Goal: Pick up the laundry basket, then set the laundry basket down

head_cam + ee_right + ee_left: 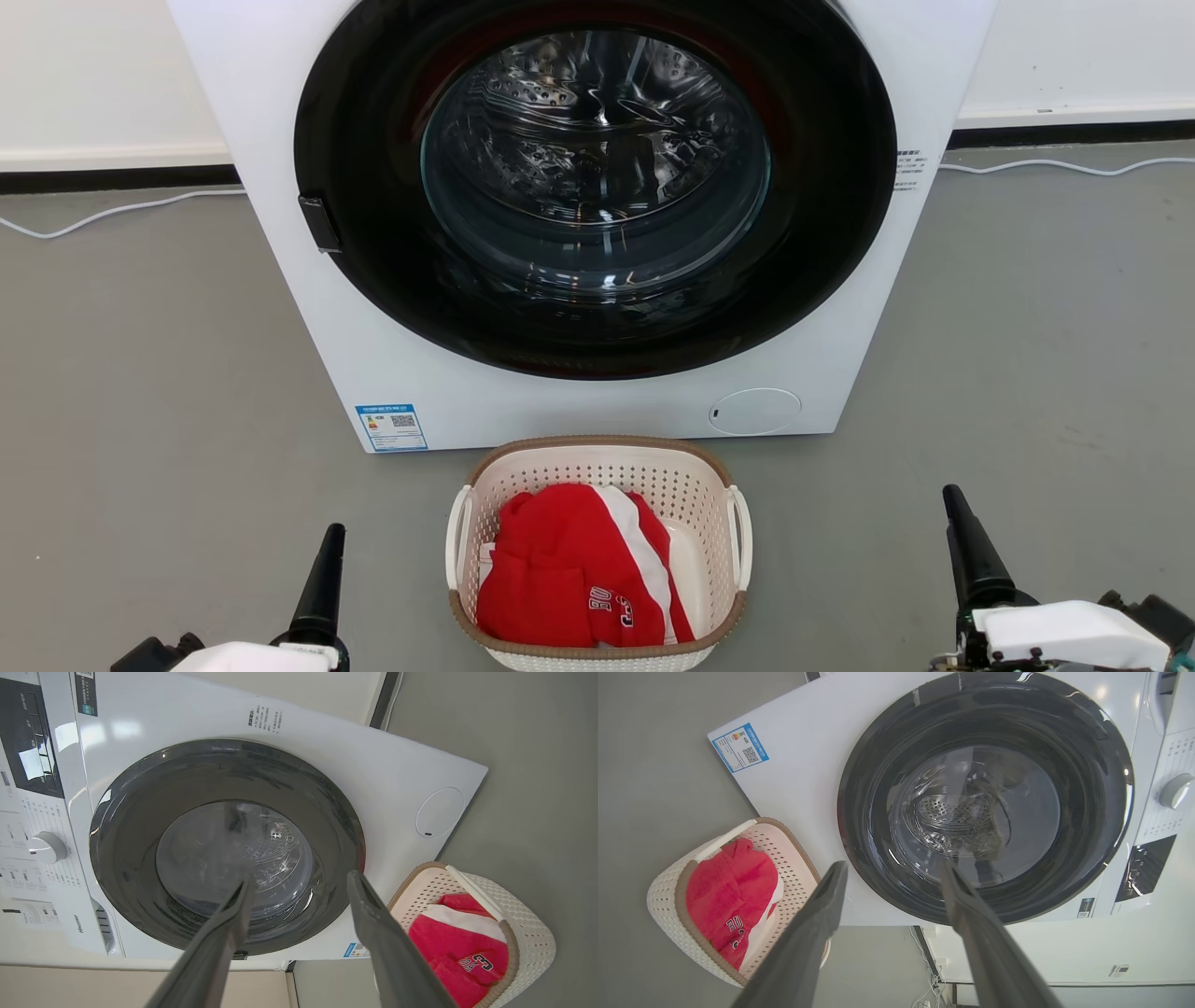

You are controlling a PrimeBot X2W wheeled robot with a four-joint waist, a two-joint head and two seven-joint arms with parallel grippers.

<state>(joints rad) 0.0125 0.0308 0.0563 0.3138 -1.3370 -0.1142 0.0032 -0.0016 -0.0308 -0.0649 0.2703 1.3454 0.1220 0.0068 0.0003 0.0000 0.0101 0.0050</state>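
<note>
Cream laundry basket (597,441), red garment (560,569) inside, sits on the grey floor (140,420) just before the washer (560,411). You see left gripper (894,868) and right gripper (300,879) flanking it, fingers spread, holding nothing.

White wrist housings (1074,630) carry long, dark, tapered fingers (971,551).

left hand (893,864), fingers apart, faces the washer door (985,798); the laundry basket (663,905) holding a red garment (733,884) sits just beside.
</note>
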